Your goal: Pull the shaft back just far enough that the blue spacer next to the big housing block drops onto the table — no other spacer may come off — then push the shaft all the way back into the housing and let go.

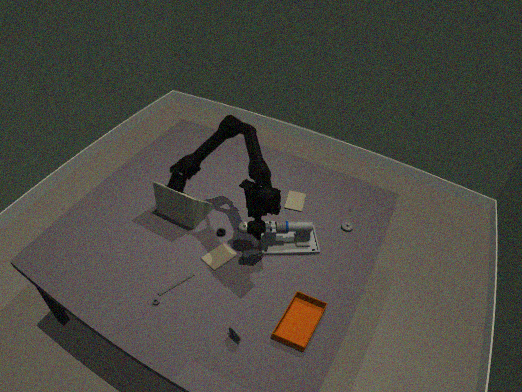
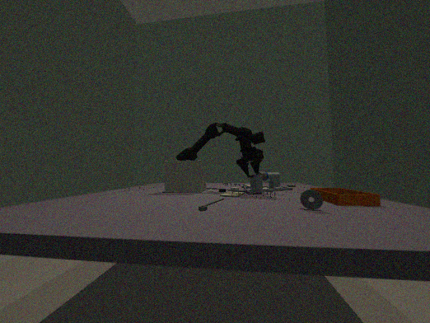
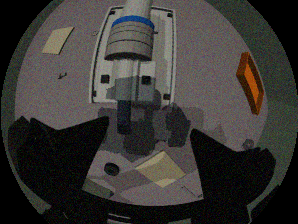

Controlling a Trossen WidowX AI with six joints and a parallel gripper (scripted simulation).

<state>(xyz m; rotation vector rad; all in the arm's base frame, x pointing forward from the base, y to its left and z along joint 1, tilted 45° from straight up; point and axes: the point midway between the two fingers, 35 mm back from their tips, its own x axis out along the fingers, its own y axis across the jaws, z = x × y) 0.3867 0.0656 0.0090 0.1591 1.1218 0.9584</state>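
Dim greenish walls stand behind the lilac desk [image 1: 125,260] [image 2: 165,222] [image 3: 210,75]. Nearest, an orange tray [image 1: 300,322] [image 2: 356,199] [image 3: 252,85] sits to the right, apart from the work. Farther back, the fingers [image 1: 256,230] [image 2: 254,176] stand wide open, holding nothing — presumably to straddle the shaft's free end. The blue spacer [image 1: 287,226] [image 3: 133,21] is beside the housing block [image 1: 301,227] [image 2: 273,180] [image 3: 139,7] — likely kept up by the shaft through it, with grey spacers [image 1: 281,226] [image 3: 130,41] next along.
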